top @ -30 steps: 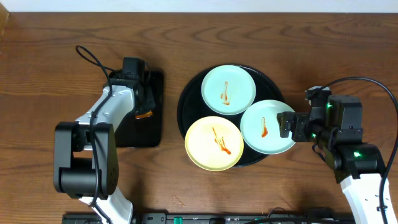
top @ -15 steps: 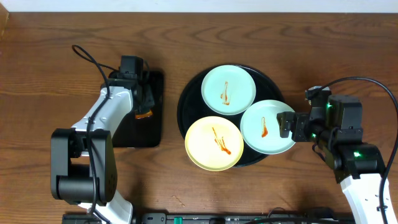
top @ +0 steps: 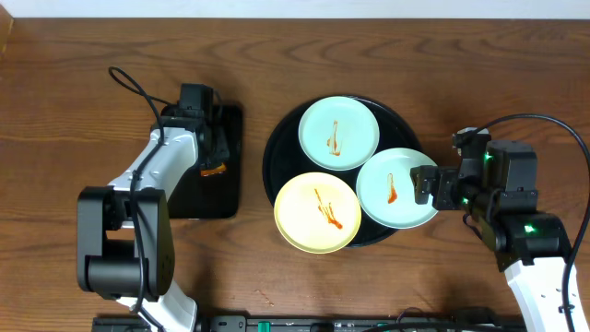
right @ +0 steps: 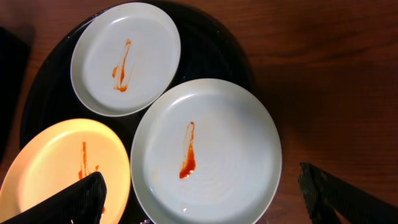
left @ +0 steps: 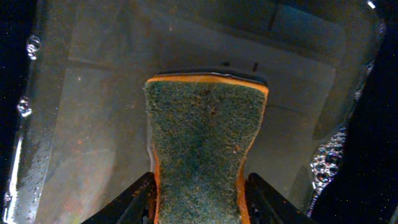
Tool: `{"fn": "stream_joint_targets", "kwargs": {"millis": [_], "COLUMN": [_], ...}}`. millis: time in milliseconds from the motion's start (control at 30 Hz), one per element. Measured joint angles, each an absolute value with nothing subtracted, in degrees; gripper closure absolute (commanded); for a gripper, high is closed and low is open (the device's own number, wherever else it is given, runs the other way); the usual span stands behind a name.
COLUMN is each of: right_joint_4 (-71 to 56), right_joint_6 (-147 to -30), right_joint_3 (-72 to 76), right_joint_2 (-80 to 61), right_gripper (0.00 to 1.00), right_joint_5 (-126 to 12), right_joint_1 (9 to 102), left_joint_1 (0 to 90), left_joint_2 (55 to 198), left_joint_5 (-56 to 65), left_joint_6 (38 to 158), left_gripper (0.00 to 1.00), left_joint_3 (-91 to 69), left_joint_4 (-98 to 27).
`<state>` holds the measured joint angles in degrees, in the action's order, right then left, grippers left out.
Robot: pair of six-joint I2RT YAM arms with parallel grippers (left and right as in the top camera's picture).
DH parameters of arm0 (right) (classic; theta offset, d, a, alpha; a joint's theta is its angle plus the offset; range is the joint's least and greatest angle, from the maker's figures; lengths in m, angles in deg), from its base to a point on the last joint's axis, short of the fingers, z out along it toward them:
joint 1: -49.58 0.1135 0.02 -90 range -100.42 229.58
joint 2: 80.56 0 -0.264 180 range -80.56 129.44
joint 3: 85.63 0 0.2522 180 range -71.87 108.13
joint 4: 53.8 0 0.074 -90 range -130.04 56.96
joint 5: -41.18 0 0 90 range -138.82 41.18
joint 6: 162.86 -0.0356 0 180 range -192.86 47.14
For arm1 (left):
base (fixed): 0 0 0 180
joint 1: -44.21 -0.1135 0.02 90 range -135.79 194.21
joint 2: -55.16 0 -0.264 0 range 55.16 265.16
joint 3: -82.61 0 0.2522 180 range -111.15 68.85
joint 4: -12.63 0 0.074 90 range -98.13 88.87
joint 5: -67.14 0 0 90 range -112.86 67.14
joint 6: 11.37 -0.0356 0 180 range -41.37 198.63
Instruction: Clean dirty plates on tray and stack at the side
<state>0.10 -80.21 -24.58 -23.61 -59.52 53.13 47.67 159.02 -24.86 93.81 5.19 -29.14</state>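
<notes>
- Tray, round, glossy black: centre of the tabletop, carrying three plates, each streaked with orange-red sauce.
- Far mint plate: at the tray's back rim.
- Right mint plate: overhangs the tray's right rim.
- Yellow plate: overhangs the tray's front rim.
- Left hand: clamped on a green-faced orange sponge, above the wet rectangular tray nearer the tabletop's left edge.
- Right hand: spread wide, empty, at the right mint plate's outer edge.

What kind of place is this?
Probably a robot test bench, not a real kitchen: a wooden table, sauce-streaked plates on a round tray, and a sponge held over a wet tray.
</notes>
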Motion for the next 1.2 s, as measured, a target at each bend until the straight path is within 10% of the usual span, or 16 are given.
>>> {"fn": "stream_joint_targets", "kwargs": {"millis": [233, 900, 1200], "right_joint_4": [0.1, 1.0, 11.1], "right_joint_6": [-80.2, -78.4, -74.6], "right_joint_3": [-24.6, -20.7, 0.2], "right_joint_2": [-23.6, -19.5, -0.9], "right_gripper": [0.02, 0.15, 0.36], "right_joint_5": [-59.5, -60.9, -63.9], "right_joint_1": [53.1, 53.1, 53.4], "left_joint_1": [47.7, 47.7, 47.7], "left_joint_2": [160.2, 149.5, 142.1], "left_joint_5": [-24.8, -24.7, -21.2], "left_joint_6": [94.2, 93.8, 91.3], "left_gripper": [0.92, 0.93, 0.93], "left_joint_3": [5.2, 5.2, 5.2], "left_joint_4": [-29.1, -40.3, -41.0]}}
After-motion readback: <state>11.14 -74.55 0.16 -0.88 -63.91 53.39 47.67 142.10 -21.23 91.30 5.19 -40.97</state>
